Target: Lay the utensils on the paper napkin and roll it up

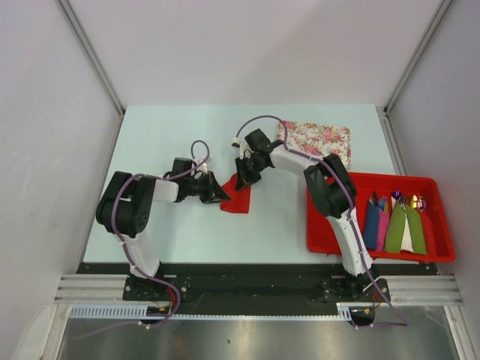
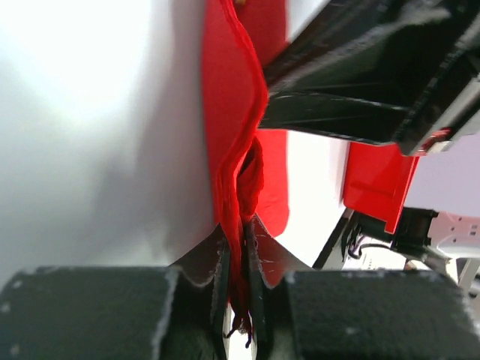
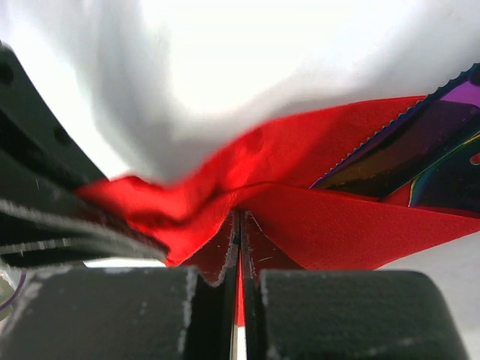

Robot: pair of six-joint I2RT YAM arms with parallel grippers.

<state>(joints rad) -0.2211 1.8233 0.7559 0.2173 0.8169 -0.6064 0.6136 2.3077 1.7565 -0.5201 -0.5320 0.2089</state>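
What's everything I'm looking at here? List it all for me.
table: one, pale blue, under everything
napkin: one, red, mid-table, pinched by both hands
utensils: count unclear, iridescent purple, on the napkin
mat: one, floral, far right of the table
tray: one, red, near right
rolls: four (blue, pink, two green), in the tray
cutlery: several shiny tips sticking out of the rolls
left hand: one, black, shut on the napkin
right hand: one, black, shut on the napkin
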